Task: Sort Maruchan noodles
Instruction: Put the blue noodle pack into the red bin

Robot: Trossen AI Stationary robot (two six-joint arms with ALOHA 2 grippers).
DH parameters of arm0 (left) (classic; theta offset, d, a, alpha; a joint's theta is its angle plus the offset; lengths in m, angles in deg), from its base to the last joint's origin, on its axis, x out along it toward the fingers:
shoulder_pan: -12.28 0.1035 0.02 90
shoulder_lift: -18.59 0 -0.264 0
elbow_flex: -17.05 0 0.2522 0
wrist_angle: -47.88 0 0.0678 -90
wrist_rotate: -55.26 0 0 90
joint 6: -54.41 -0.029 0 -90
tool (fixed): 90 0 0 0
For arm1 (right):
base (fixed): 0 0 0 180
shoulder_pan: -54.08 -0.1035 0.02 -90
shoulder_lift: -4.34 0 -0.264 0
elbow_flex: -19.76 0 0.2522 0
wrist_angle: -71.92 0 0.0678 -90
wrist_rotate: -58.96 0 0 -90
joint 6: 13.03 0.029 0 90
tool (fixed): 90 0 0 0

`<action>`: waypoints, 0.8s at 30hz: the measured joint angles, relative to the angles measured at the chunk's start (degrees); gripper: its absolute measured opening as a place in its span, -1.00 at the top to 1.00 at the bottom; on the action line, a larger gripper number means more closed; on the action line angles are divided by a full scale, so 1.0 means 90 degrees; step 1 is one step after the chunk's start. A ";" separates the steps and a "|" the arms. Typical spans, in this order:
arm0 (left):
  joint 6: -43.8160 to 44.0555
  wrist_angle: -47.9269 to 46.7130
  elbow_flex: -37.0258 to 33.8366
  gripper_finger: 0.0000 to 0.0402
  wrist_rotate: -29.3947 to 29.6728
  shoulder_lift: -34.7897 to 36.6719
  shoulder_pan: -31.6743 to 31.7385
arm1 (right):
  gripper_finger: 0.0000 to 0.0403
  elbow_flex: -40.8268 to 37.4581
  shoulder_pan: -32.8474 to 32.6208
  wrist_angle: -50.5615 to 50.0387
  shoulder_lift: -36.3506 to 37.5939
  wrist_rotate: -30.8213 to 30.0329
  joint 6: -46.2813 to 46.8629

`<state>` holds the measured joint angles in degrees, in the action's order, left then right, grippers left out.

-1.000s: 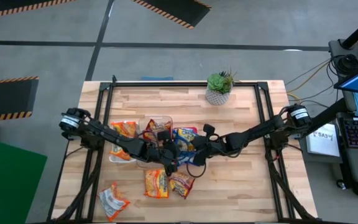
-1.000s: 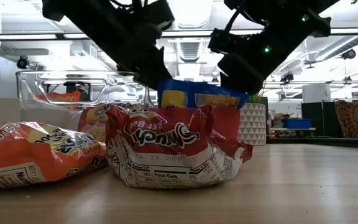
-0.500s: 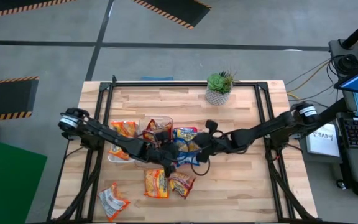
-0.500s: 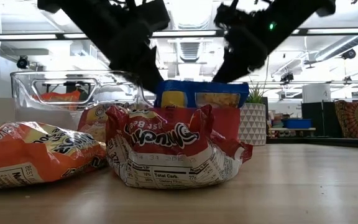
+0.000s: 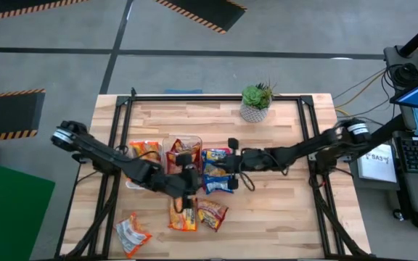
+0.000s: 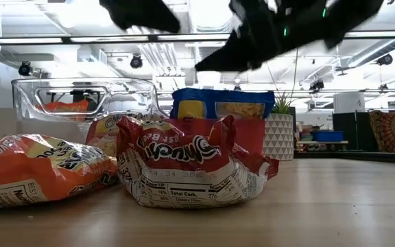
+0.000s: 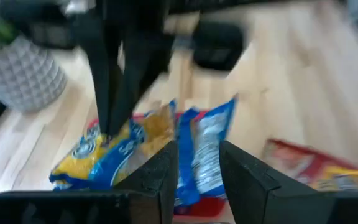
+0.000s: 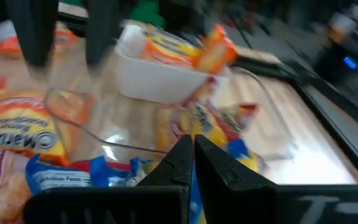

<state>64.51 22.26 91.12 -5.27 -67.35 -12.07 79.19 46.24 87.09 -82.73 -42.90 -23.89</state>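
Observation:
Two blue Maruchan noodle packets [image 5: 217,155] [image 5: 219,183] lie at mid-table on what looks like a red tray [image 6: 249,137]. Orange packets sit in a white tray [image 5: 141,154], red ones in a clear tray [image 5: 184,147]. Loose packets lie nearer the front: orange [image 5: 182,214], red [image 5: 212,213] and orange-white [image 5: 131,233]. My left gripper [image 7: 197,148] hovers just left of the blue packets, raised and open, with nothing between its fingers. My right gripper [image 8: 192,142] is shut and hangs above the blue packets [image 8: 104,175], clear of them.
A potted plant [image 5: 255,101] in a white pot stands at the far edge. Black frame rails [image 5: 119,138] [image 5: 312,138] run along both sides of the table. Bare wood [image 5: 281,210] lies on the near right.
My left gripper has risen from beside the blue packets and drawn back toward the table's left edge, its gap unchanged. My right gripper has risen, tipped up nearer to level and shifted toward the table's left. A blue packet that the arms covered now shows. No packet has moved.

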 joint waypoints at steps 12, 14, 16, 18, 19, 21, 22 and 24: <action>-0.0286 0.0219 0.0000 0.60 0.1226 0.0628 -0.1014 | 0.96 -0.0317 0.0749 0.2296 -0.1804 0.1648 0.0666; -0.0267 0.0245 0.0000 0.61 0.1300 0.0627 -0.1054 | 0.96 -0.0319 0.0750 0.2290 -0.1821 0.1654 0.0750; -0.0255 0.0244 0.0000 0.62 0.1326 0.0626 -0.1083 | 0.96 -0.0331 0.0751 0.2176 -0.1684 0.1651 0.0796; -0.0250 0.0253 0.0000 0.62 0.1339 0.0610 -0.1084 | 0.96 -0.0334 0.0751 0.2047 -0.1453 0.1651 0.0786; -0.0251 0.0253 0.0000 0.63 0.1337 0.0608 -0.1084 | 0.96 -0.0314 0.0753 0.2006 -0.1328 0.1647 0.0761; -0.0255 0.0265 0.0000 0.63 0.1339 0.0606 -0.1084 | 0.96 -0.0230 0.0774 0.1935 -0.1090 0.1614 0.0676; -0.0255 0.0266 0.0000 0.63 0.1339 0.0606 -0.1084 | 0.96 -0.0201 0.0790 0.1891 -0.1013 0.1562 0.0627; -0.0255 0.0268 0.0000 0.63 0.1338 0.0606 -0.1084 | 0.96 -0.0186 0.0857 0.1816 -0.0962 0.1443 0.0545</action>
<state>62.22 24.67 91.12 6.77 -61.90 -21.83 77.51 53.96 103.44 -91.39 -29.91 -18.98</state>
